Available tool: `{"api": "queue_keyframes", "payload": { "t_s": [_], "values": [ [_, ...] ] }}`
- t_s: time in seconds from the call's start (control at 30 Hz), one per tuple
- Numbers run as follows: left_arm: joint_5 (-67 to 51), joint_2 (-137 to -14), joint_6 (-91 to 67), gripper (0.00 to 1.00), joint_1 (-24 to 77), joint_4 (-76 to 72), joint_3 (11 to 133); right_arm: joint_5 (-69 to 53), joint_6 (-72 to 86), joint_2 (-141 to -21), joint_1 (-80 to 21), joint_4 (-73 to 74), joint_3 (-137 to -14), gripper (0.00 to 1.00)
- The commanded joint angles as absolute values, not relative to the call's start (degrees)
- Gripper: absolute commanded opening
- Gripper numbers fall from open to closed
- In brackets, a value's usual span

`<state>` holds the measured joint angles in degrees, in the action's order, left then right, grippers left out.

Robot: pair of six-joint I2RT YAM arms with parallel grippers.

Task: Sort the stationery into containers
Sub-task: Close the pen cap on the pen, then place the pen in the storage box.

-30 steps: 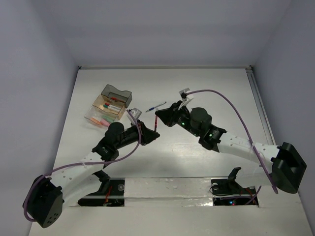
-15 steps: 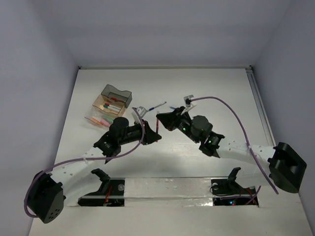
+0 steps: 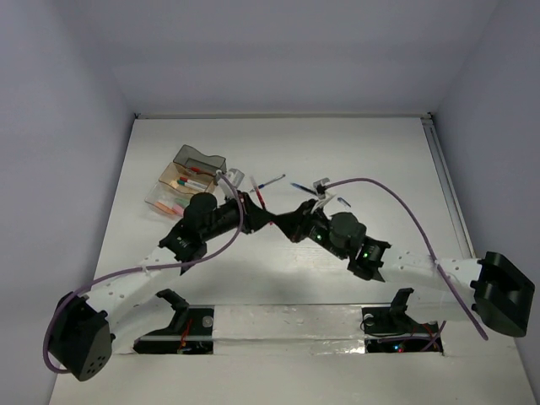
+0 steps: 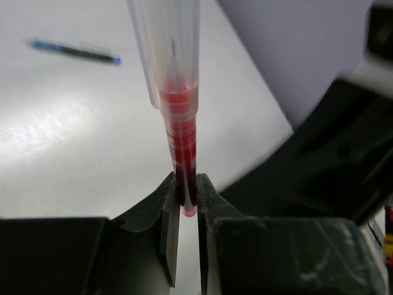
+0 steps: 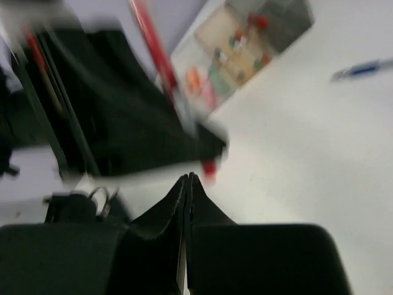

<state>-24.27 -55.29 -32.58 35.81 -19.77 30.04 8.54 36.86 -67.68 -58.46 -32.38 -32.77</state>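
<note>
While my left gripper [image 4: 185,192] pinches the red pen [image 4: 177,104] by its end, just right of the containers [image 3: 187,181], my right gripper [image 5: 187,181] looks pressed together on nothing, though blur makes that uncertain.

This looks like a robotics laboratory, more exactly a small test cell. A white table [image 3: 354,152] is closed in on three sides by plain pale walls [image 3: 278,51], like a booth. Two white and black robot arms, the left arm [image 3: 126,283] and the right arm [image 3: 422,260], are bolted side by side at its near edge, on a base strip [image 3: 287,325] with a shiny cover. Purple cables [image 3: 364,180] hang in loose loops along them, and a small green light [image 3: 363,229] glows on the right one. On the table there are a cluster of small plastic trays [image 3: 181,186] and some pens [image 3: 272,180].
</note>
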Motion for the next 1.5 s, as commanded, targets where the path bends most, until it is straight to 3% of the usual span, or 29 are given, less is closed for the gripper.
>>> {"api": "queue_keyframes", "payload": {
  "t_s": [0.0, 0.07, 0.1, 0.13, 0.27, 0.57, 0.8, 0.9, 1.07, 1.2, 1.47],
  "values": [
    [-17.5, -51.9, -33.8, 0.00, 34.2, -41.1, 34.7, 1.7, 36.1, -67.9, -63.2, -14.9, -30.8, 0.00],
    [-17.6, -51.0, -33.9, 0.00, 34.2, -41.0, 33.0, 3.2, 35.6, -66.8, -63.2, -14.2, -31.5, 0.03],
    [-17.8, -50.7, -34.1, 0.00, 34.2, -40.9, 32.3, 3.3, 34.7, -66.5, -63.2, -13.0, -33.0, 0.10],
    [-17.9, -50.1, -34.2, 0.00, 34.2, -40.6, 31.0, 3.5, 34.2, -65.8, -62.7, -12.6, -33.8, 0.26],
    [-18.4, -48.5, -34.3, 0.00, 34.2, -38.5, 27.6, 3.6, 31.4, -63.4, -60.6, -9.7, -37.5, 0.44],
    [-20.1, -42.4, -33.9, 0.00, 34.2, -35.0, 20.8, -3.9, 18.5, -62.0, -55.1, -1.8, -49.9, 0.54],
    [-19.4, -40.3, -34.2, 0.00, 34.2, -34.0, 20.1, -11.6, 12.9, -72.2, -52.1, -4.0, -61.4, 0.57],
    [-13.9, -40.3, -34.5, 0.00, 34.2, -31.2, 21.2, -10.3, 12.6, -75.6, -52.1, -4.0, -64.7, 0.57],
    [-5.4, -47.4, -36.1, 0.00, 34.2, -27.5, 27.9, -2.7, 13.4, -71.9, -50.2, -3.1, -61.9, 0.56],
    [1.0, -54.5, -37.3, 0.00, 31.2, -24.8, 33.8, 5.3, 15.0, -60.9, -46.2, 1.8, -55.6, 0.56],
    [-1.1, -70.6, -45.9, 0.00, 16.4, -32.2, 38.1, 6.5, 18.0, -54.1, -44.3, 3.8, -45.0, 0.56]
  ]
}}
